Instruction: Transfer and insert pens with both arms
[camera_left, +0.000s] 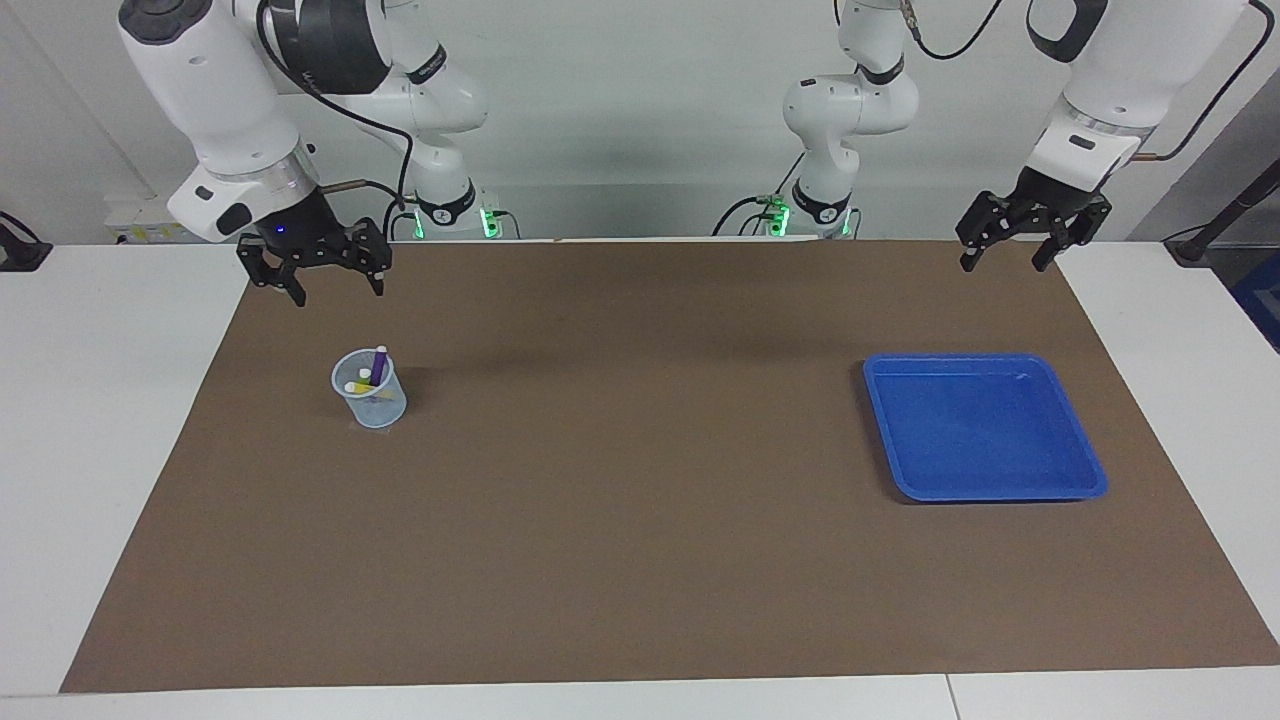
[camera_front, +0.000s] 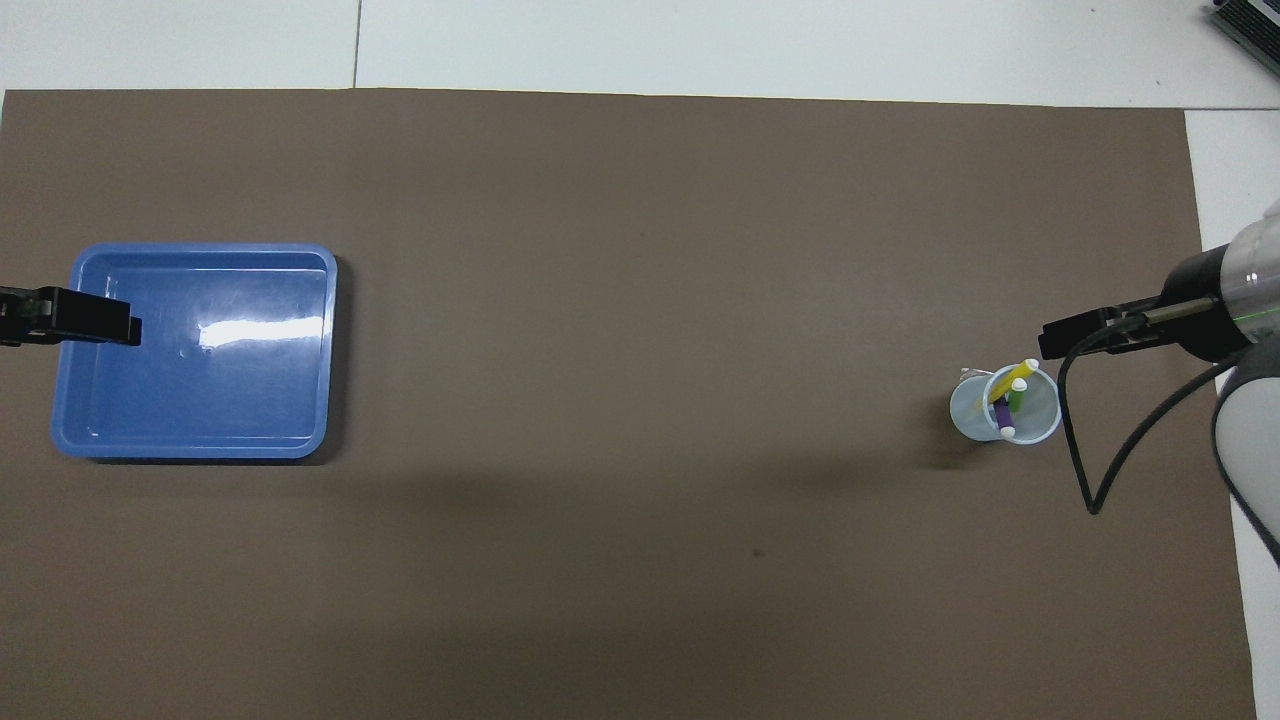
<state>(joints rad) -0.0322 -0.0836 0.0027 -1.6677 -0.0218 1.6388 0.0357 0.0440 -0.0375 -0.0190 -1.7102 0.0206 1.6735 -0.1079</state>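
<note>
A clear plastic cup (camera_left: 370, 400) (camera_front: 1003, 408) stands on the brown mat toward the right arm's end. In it lean three pens: purple (camera_left: 379, 364) (camera_front: 1002, 414), yellow (camera_left: 358, 387) (camera_front: 1018, 376) and green (camera_front: 1016, 396), pale ends up. My right gripper (camera_left: 338, 292) (camera_front: 1062, 342) hangs open and empty over the mat close to the cup, apart from it. My left gripper (camera_left: 1003, 266) (camera_front: 128, 329) hangs open and empty over the mat's edge at the left arm's end and waits.
A blue tray (camera_left: 1090, 470) (camera_front: 300, 440) with nothing in it lies on the mat toward the left arm's end. The brown mat (camera_left: 640, 500) covers most of the white table. A black cable (camera_front: 1085, 470) loops down from the right arm beside the cup.
</note>
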